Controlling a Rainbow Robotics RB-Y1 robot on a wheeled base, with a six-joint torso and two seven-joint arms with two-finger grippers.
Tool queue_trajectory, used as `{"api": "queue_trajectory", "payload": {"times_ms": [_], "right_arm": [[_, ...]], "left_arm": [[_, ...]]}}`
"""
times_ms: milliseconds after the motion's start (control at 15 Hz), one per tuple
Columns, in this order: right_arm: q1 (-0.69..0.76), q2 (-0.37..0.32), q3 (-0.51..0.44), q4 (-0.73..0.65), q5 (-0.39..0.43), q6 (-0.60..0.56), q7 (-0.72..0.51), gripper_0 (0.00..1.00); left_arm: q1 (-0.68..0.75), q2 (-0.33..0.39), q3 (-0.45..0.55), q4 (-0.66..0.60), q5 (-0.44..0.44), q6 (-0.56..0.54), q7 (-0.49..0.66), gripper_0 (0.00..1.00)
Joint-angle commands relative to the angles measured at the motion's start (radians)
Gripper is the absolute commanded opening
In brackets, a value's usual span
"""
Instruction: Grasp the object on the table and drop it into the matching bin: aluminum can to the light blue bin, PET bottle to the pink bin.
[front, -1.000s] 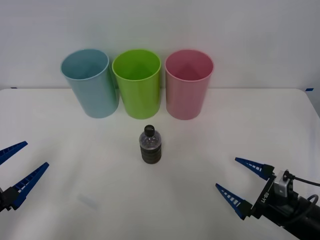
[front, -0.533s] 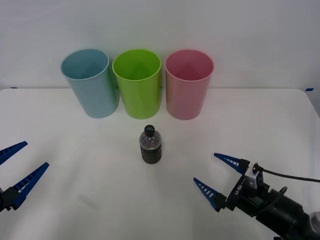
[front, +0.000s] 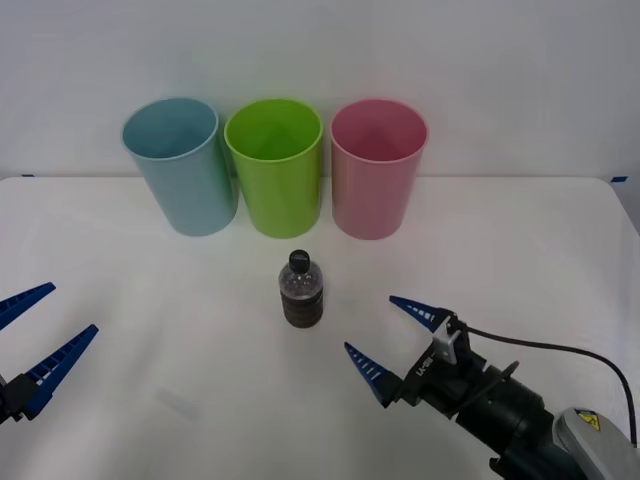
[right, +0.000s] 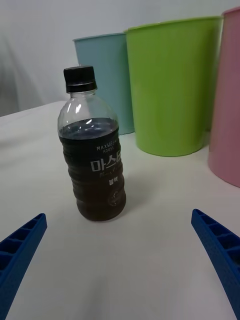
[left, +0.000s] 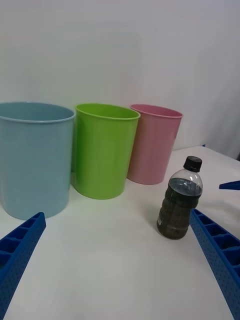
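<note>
Bottle: ribbed clear plastic, black cap.

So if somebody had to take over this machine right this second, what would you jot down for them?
Right gripper: open, low over the table, aimed at the PET bottle but short of it, touching nothing.
Left gripper: open, idle at the near left edge.
The bottle stands upright mid-table, cap on, in front of the lime green bin.
Pink bin is at the back right of the row, light blue bin at the back left.
Done: nothing grasped yet.
Left: close the right gripper on the bottle, lift it, drop it into the pink bin.
</note>
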Motion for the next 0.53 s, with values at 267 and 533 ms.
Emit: {"api": "queue_trajectory", "payload": {"times_ms": [267,533], "right_arm": [[-0.06,0.031,0.098,0.0,0.02,0.145,0.005,1.0],[-0.109,0.041,0.153,0.017,0.03,0.214,-0.001,1.0]], "left_arm": [[0.0,0.0,0.0,0.0,0.0,0.0,0.0,1.0],[0.0,0.0,0.0,0.0,0.0,0.0,0.0,1.0]]}}
